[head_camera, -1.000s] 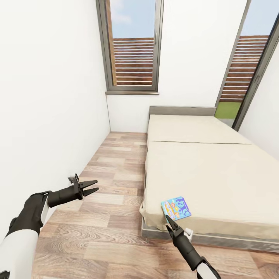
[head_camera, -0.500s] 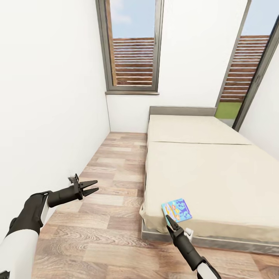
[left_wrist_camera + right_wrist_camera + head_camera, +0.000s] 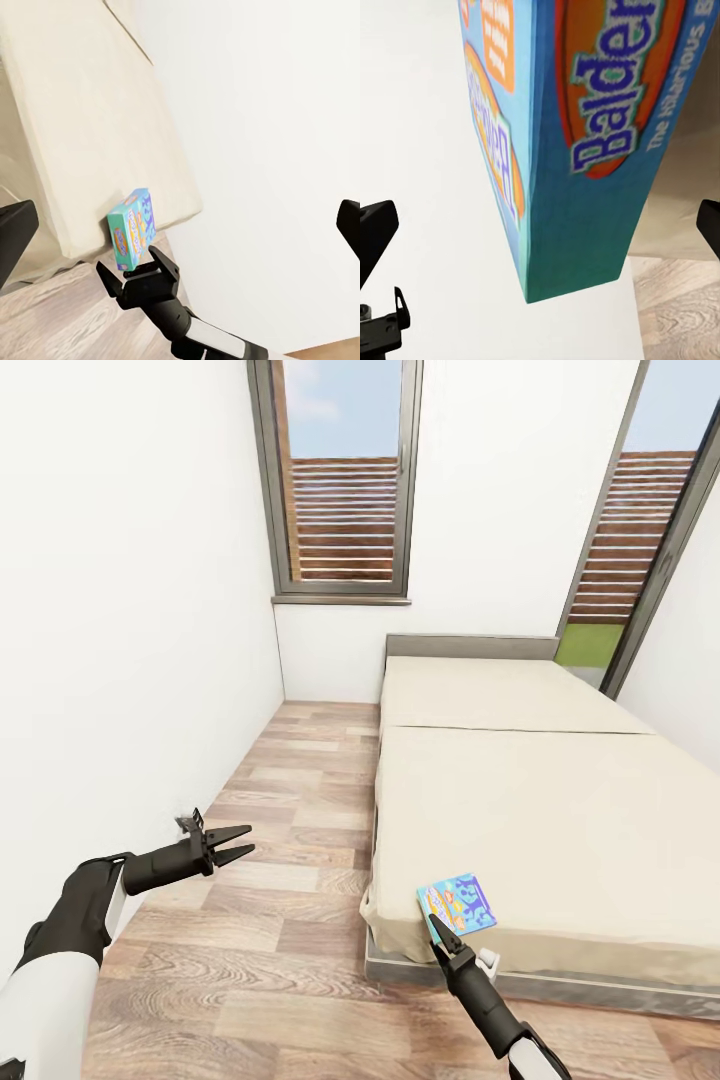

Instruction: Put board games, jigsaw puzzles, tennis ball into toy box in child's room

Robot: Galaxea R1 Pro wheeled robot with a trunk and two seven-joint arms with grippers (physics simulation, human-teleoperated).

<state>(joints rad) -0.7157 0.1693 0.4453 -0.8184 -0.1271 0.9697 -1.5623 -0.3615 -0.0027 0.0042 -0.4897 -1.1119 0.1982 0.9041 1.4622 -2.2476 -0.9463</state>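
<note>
A small blue board game (image 3: 457,903) lies on the bed (image 3: 520,800), near the front left corner of the beige mattress. My right gripper (image 3: 440,930) is open, its fingers set either side of the box's near edge. In the right wrist view the blue box (image 3: 577,150) sits very close between the wide-apart fingers (image 3: 375,232). From the left wrist view the same box (image 3: 133,229) shows just above the right gripper (image 3: 142,274) at the mattress edge. My left gripper (image 3: 235,842) hangs open and empty over the floor, left of the bed. The toy box and table are out of view.
A white wall (image 3: 120,660) runs close along my left side. Wooden floor (image 3: 290,840) forms a strip between the wall and the bed. A tall window (image 3: 345,480) and a glass door (image 3: 640,520) stand in the far wall behind the grey headboard (image 3: 470,646).
The blue box has shifted a little toward the mattress edge and turned slightly. The right gripper has barely moved. The left arm is still.
</note>
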